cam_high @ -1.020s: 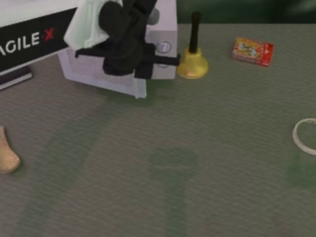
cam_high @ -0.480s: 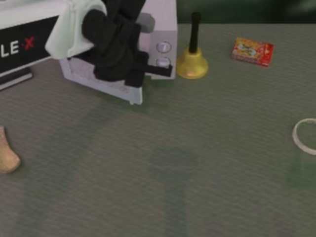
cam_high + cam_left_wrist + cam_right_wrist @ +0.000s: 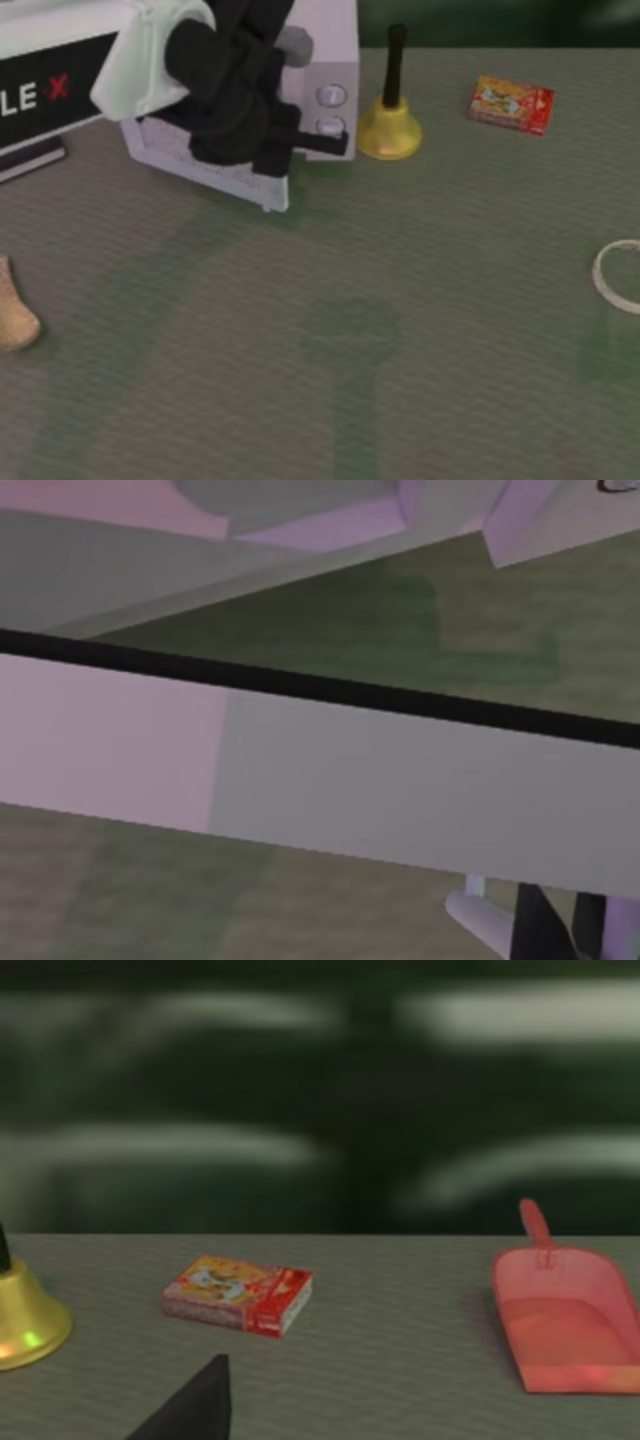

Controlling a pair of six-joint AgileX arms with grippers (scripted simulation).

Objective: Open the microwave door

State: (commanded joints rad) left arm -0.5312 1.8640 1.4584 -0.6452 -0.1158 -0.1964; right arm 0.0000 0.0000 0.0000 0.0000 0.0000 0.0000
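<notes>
Microwave (image 3: 325, 40) at the table's far-left edge, its door (image 3: 215, 175) swung partly out with the left gripper (image 3: 300, 145) on the handle edge, finger state impossible to tell; risk, as I judge it: grip slips off, or the pull nudges the bell (image 3: 388, 125) just beside it.

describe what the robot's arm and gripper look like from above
The left arm has a white boxy link with a black panel bearing white letters and a red X. Past a pale rounded collar sits a bulky matte black wrist ending in the black left gripper over the white boxy microwave. The right arm is not in the top view.
</notes>
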